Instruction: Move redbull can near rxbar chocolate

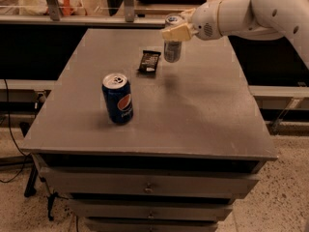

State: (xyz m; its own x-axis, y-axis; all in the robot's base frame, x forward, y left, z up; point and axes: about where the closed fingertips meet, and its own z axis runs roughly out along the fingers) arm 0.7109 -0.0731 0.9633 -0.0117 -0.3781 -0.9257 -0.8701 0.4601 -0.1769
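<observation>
Two cans: the gripper is clamped round the slim can, held near the table's back edge, just right of the chocolate bar; the blue can stands nearer the front-left corner.

A lab: pincer holding redbull can above grey drawer cabinet, floor cables

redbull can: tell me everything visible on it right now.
The redbull can is a slim silver metal can with bluish markings and a silver top. It is upright, held by its upper part in the gripper, which reaches in from the right over the far side of the table. It looks lifted off the tabletop, with its shadow below. It hangs just right of the rxbar chocolate, apart from it. Only the gripper touches it.
</observation>
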